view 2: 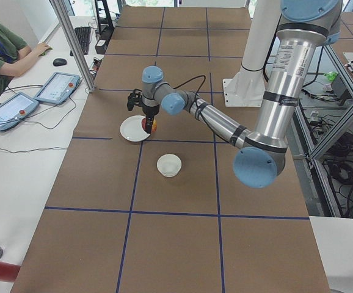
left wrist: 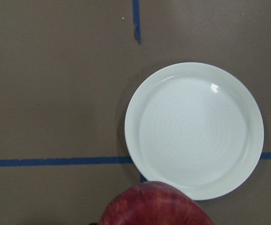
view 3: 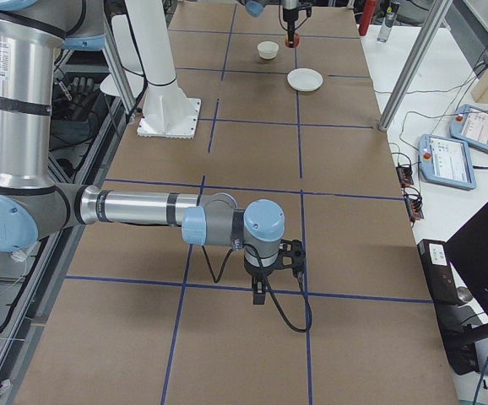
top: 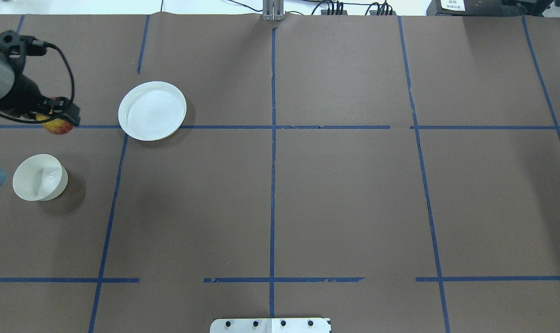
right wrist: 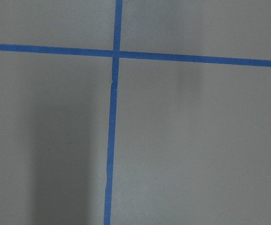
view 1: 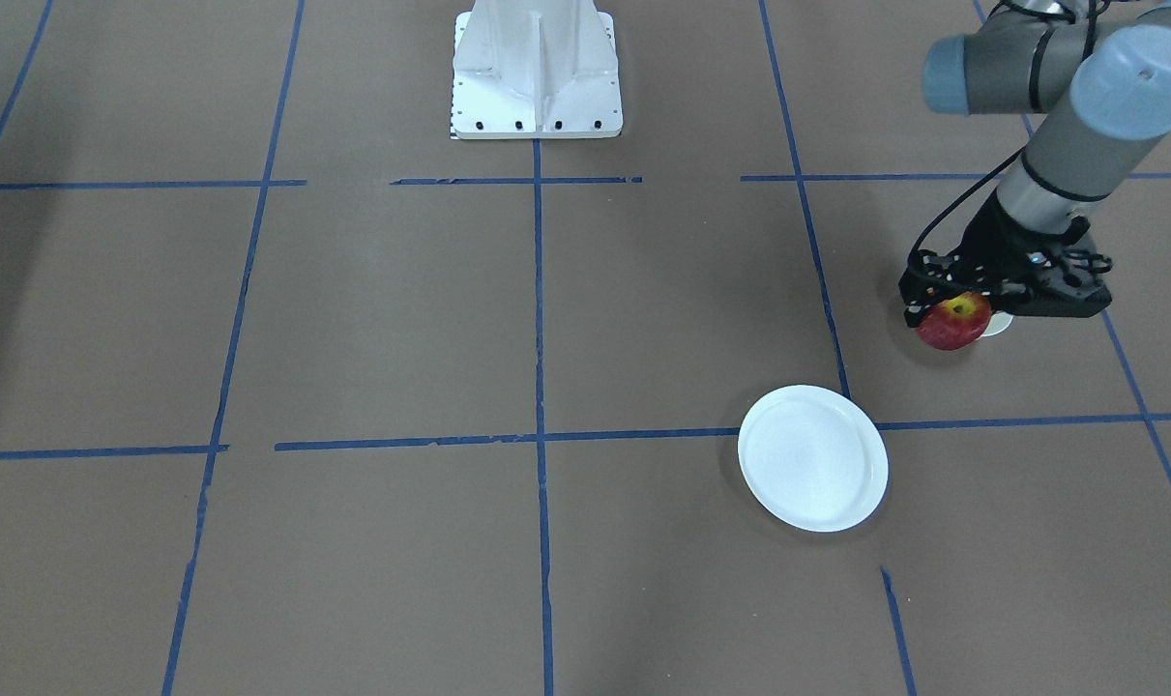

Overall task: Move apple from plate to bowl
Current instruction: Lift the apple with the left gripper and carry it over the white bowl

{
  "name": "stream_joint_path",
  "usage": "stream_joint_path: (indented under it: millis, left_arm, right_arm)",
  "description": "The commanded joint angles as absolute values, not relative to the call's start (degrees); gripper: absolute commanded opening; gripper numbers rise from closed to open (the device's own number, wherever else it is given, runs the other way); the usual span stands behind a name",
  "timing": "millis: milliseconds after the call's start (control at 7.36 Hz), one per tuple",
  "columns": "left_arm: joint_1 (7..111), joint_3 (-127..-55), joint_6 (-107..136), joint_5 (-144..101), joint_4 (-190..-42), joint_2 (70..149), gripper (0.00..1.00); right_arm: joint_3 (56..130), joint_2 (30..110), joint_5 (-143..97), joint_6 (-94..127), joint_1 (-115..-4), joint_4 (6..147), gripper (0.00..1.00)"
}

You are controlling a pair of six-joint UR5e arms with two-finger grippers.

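Starting at the robot's right end of the tabletop (view 3: 354, 253): the right pincer (view 3: 263, 285) points straight down, well above the surface. From this side view alone there's no telling whether it is clenched or released. Its wrist camera shows brown surface and a cross of blue tape (right wrist: 115, 52). Further along, the plate (top: 152, 111) lies flat, its near edge sitting across a line of that tape, and the apple is off it. Next comes the bowl (top: 40, 177), upright on the tabletop and apart from the plate. And there at the far end is the left pincer (top: 55, 121), reaching down and clenched on the apple (view 1: 952, 327), which it holds up off the tabletop with the yellow patch showing on top. From overhead the apple hangs between plate and bowl, touching neither. From the front-facing camera it overlaps the bowl's edge, so whether it is above the rim cannot be told. On the left wrist camera, the apple's red curve fills the bottom edge, with the plate lying on the tabletop beyond it.
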State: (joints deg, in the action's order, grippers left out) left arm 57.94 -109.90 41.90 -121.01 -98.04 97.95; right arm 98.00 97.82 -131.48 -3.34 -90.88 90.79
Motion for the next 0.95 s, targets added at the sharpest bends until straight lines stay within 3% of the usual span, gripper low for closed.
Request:
stream_joint_path:
  millis: [0,407,815]
  left_arm:
    - [58.9,-113.6,39.5,-120.8,-108.7,83.3,0.46]
    - [57.1,-104.8,51.0,-119.6,-124.9,81.4,0.46]
    - [51.7,-99.9,55.4,-117.1,-127.0,84.6,0.46]
  right_arm:
    - [98.0,97.8,-131.5,-3.3,-90.9,90.8,1.00]
    - [98.0,97.8,-131.5,-3.3,-90.9,90.8,1.00]
    - [98.0,97.8,-131.5,-3.3,-90.9,90.8,1.00]
